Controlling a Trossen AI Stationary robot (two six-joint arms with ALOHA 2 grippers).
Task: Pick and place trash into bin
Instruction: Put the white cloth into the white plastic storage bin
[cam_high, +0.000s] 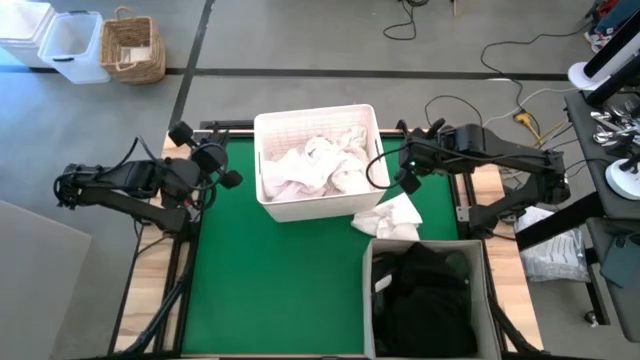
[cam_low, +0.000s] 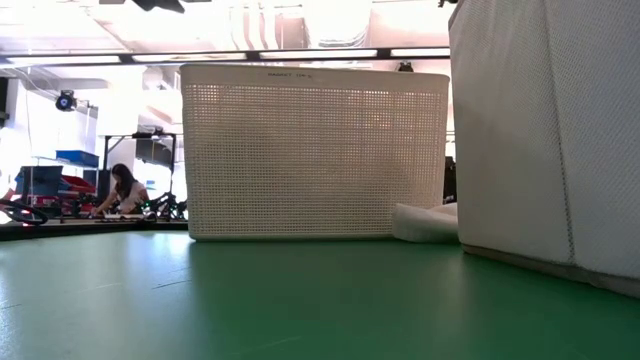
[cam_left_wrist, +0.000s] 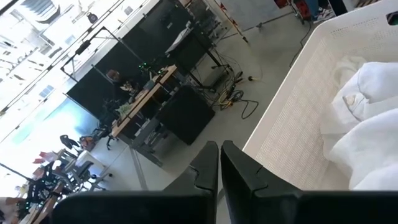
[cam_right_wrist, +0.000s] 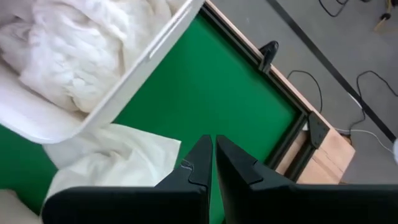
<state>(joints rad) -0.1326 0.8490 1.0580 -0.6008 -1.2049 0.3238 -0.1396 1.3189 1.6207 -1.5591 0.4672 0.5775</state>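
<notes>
High view shows the trash in three places. Crumpled white sheets (cam_high: 318, 166) fill the white tub (cam_high: 268, 128) at the far middle of the green bench (cam_high: 270, 290). One more white sheet (cam_high: 390, 217) lies loose on the bench, touching the tub's near right corner and just beside the far rim of the grey bin (cam_high: 372, 300). Dark cloth garments (cam_high: 428, 295) sit inside that bin, which stands at the near right of the bench.

The right hand (cam_high: 408, 172) hangs beside the tub's right wall, near the loose sheet; in the right wrist view its fingers (cam_right_wrist: 200, 163) are pressed together with nothing between them, above the green surface and close to the loose sheet (cam_right_wrist: 115, 158), apart from it.

The left hand (cam_high: 222, 172) waits beside the tub's left wall, over the bench's left edge. In the left wrist view its fingers (cam_left_wrist: 208, 165) are likewise closed and empty, with the tub wall (cam_left_wrist: 298, 112) and the sheets inside it (cam_left_wrist: 367, 118) ahead.

From the low view, the tub's perforated wall (cam_low: 315, 150) stands upright, the loose sheet (cam_low: 425, 222) lies between it and the bin's wall (cam_low: 545, 130), and a person (cam_low: 125, 190) sits far back in the room.
</notes>
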